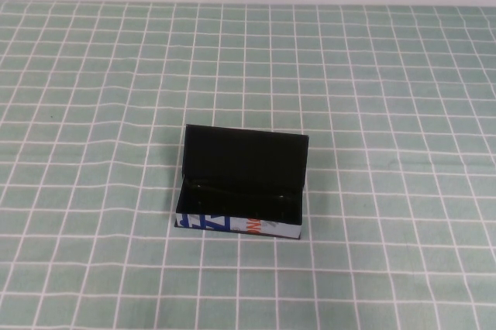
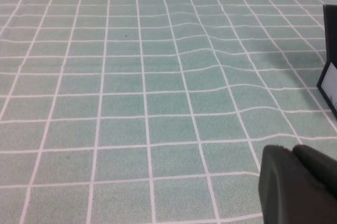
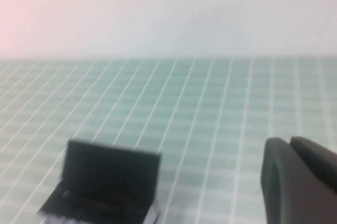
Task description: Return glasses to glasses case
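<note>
**Open case on the checked cloth**

The glasses case [image 1: 239, 187] stands lid-up mid-desk on the green checked cloth [image 1: 93, 113]; something dark lies inside. The right gripper [image 3: 300, 182] hangs off to the right of it, fingers closed, empty. The left gripper [image 2: 297, 184] hovers nearby; its fingers are closed.

From my seat the left gripper [image 2: 297, 184] is cropped at the frame corner, the right gripper [image 3: 300, 182] likewise, the glasses case [image 3: 105, 184] ahead of that claw is blurred and edge-cut, and its dark interior hides any contents.
</note>
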